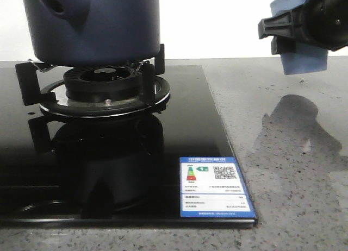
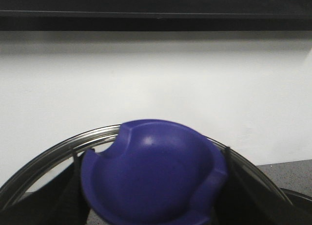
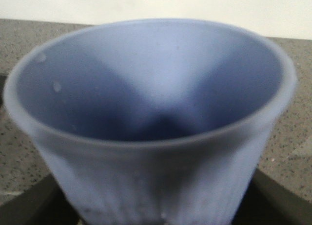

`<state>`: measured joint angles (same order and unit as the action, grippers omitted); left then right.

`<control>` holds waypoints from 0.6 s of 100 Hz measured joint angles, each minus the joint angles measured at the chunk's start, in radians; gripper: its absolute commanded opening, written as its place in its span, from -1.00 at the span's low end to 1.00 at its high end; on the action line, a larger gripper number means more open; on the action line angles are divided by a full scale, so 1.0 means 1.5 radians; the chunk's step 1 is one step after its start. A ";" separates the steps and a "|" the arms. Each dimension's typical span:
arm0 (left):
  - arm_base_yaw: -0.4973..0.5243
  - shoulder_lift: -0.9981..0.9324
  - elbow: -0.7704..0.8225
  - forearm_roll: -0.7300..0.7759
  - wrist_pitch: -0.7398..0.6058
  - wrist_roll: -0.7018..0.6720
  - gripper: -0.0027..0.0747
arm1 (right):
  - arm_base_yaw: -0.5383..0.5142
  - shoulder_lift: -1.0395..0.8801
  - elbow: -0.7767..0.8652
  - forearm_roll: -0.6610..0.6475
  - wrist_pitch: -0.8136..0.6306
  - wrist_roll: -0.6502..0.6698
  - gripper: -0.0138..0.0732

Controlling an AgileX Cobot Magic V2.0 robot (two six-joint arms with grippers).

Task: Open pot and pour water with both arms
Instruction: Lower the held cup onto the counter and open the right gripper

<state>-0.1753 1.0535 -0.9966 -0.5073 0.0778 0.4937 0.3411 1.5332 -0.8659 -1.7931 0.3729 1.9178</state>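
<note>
The pot (image 1: 95, 25) on the burner (image 1: 100, 85) by the bench's far left looks heavy and rigid; left gripper (image 2: 151, 205) clamps its lid knob (image 2: 151, 171), right gripper (image 1: 291, 31) squeezes the light cup (image 1: 302, 58).

A blue-and-white energy label (image 1: 216, 186) with a QR code sits at the near right corner of the black glass hob (image 1: 119, 169); its print is too small to read.
</note>
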 measured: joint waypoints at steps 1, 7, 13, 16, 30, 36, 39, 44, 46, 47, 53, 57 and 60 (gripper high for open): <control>0.000 0.000 0.000 0.000 0.000 0.000 -0.04 | 0.000 0.001 0.000 0.000 0.000 0.000 -0.09; 0.000 0.000 0.000 0.000 0.000 0.000 -0.04 | 0.000 0.011 0.000 0.000 0.000 0.000 -0.09; 0.000 0.000 0.000 0.000 0.000 0.000 -0.04 | 0.000 0.019 0.000 0.000 0.000 0.000 -0.09; 0.000 0.000 0.000 0.000 0.000 0.000 -0.04 | 0.000 0.021 0.000 0.000 0.000 0.001 -0.09; 0.000 0.000 0.000 0.000 0.000 0.000 -0.04 | 0.000 0.027 -0.003 -0.004 0.000 0.001 -0.09; 0.000 0.000 0.000 0.000 0.000 0.000 -0.04 | 0.000 0.027 -0.004 -0.005 0.000 0.001 -0.09; 0.000 0.000 0.000 0.000 0.000 0.000 -0.04 | 0.000 0.027 -0.004 -0.005 0.000 0.001 -0.09; 0.000 0.000 0.000 0.000 0.000 0.000 -0.04 | 0.000 0.027 -0.004 -0.005 0.000 0.001 -0.09; 0.000 0.000 0.000 0.000 0.000 0.000 -0.04 | 0.000 0.027 -0.004 -0.005 -0.002 0.001 -0.08; 0.000 0.000 0.000 0.000 0.000 0.000 -0.04 | 0.000 0.027 -0.004 -0.005 -0.002 0.001 -0.08; 0.000 0.000 0.000 0.000 0.000 0.000 -0.04 | 0.000 0.027 -0.005 -0.005 -0.004 0.001 -0.06; 0.000 0.000 0.000 0.000 0.000 0.000 -0.04 | 0.000 0.027 -0.005 -0.005 -0.008 0.001 0.00; 0.000 0.000 0.000 0.000 0.000 0.000 -0.04 | 0.000 0.027 -0.005 -0.006 -0.009 0.001 0.07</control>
<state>-0.1753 1.0535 -0.9966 -0.5073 0.0785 0.4937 0.3411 1.5730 -0.8730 -1.8020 0.3588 1.9194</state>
